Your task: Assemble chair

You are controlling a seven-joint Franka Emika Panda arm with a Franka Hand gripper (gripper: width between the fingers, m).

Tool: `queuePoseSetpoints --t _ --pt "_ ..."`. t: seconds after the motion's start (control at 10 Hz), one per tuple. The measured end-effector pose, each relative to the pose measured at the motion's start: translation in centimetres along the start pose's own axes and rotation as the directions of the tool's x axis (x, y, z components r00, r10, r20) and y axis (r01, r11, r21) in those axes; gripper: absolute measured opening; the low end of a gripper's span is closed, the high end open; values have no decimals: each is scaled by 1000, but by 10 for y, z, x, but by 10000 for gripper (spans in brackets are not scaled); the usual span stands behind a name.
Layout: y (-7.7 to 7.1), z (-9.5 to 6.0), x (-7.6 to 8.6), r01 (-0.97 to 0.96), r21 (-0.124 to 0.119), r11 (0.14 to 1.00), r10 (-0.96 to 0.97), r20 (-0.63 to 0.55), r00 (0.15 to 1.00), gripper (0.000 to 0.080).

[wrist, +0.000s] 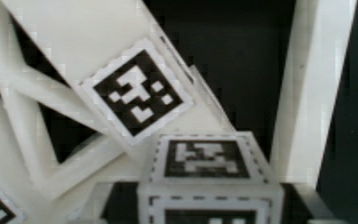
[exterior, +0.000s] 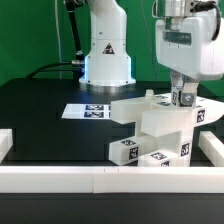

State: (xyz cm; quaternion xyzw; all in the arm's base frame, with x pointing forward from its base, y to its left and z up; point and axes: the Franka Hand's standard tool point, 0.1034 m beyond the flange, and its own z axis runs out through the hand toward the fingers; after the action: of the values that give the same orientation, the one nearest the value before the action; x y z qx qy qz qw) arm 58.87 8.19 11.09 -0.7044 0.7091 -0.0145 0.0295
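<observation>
Gripper (exterior: 183, 98) closes partway on the upper part of the chair (exterior: 160, 130), which stands half-built on the black tabletop (exterior: 50, 125) against the white rail (exterior: 60, 178), seemingly to screw that part in.

The chair (exterior: 160, 135), a stack of chunky matte white tagged parts (partly joined), stood on the black table at about five o'clock in the exterior view, its slab tilted.
</observation>
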Motion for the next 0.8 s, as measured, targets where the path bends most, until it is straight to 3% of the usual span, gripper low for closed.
queuePoseSetpoints --t 0.3,0.4,0.5,0.6,0.8 --pt "0 0 -3 -186 -1 983 186 9 983 290" --pt "0 0 -3 -179 -1 984 179 9 984 496" --pt "1 0 -4 -137 -3 991 137 9 991 496" --pt "2 0 -5 -101 -19 995 101 10 995 621" --pt "1 0 -5 79 -20 997 -78 12 997 641"
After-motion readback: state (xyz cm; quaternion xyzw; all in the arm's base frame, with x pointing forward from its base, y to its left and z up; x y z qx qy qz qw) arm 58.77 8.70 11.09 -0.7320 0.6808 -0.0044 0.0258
